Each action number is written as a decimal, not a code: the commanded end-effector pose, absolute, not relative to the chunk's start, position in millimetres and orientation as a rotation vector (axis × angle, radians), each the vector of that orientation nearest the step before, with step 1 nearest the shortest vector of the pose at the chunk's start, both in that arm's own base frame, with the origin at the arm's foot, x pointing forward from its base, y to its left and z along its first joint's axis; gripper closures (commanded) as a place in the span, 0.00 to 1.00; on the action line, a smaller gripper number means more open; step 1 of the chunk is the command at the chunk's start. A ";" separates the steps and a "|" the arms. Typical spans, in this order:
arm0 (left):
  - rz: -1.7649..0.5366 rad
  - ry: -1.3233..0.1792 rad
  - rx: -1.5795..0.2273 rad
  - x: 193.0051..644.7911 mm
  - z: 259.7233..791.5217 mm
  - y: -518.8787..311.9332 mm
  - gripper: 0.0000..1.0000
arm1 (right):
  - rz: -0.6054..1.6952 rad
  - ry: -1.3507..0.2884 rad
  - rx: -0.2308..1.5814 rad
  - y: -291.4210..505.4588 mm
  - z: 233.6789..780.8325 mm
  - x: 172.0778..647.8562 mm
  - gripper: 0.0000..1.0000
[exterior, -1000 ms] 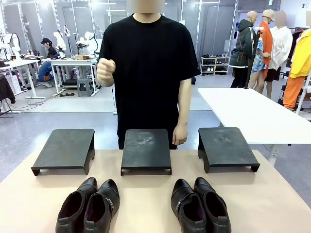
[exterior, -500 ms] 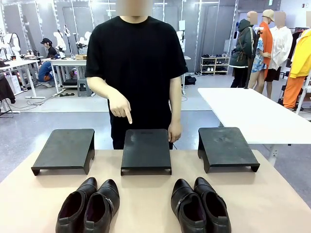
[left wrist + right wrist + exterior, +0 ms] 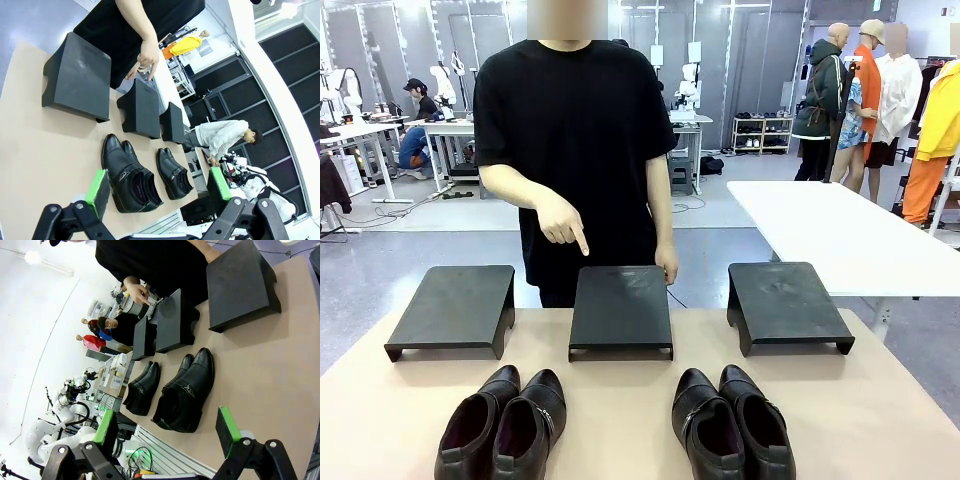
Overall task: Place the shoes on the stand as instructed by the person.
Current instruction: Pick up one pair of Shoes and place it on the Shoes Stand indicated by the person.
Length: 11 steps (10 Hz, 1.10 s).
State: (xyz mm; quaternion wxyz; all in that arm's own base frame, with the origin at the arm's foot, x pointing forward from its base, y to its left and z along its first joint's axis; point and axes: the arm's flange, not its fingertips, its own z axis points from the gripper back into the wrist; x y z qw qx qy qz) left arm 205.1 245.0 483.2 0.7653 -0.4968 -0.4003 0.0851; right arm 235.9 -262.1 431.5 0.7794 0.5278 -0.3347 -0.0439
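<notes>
Two pairs of black dress shoes, left pair (image 3: pixel 505 425) and right pair (image 3: pixel 732 425), wait nearest me, untouched; my left gripper (image 3: pixel 157 185) and right gripper (image 3: pixel 167 429) gape empty. Beyond, the person's hand (image 3: pixel 560 220) has dropped to point at the middle stand (image 3: pixel 620 305), so I take that as my target.

Shoes (image 3: pixel 505 425) glossy blk, stands (image 3: pixel 620 305) matte dk grey, table (image 3: pixel 620 400) tan, person's tee (image 3: pixel 575 120) blk, gripper pads (image 3: pixel 96 185) green.
</notes>
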 end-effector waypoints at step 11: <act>-0.187 -0.559 -0.781 272.5 570.7 90.3 0.00 | -0.091 -0.730 1.146 -262.1 432.7 235.3 0.00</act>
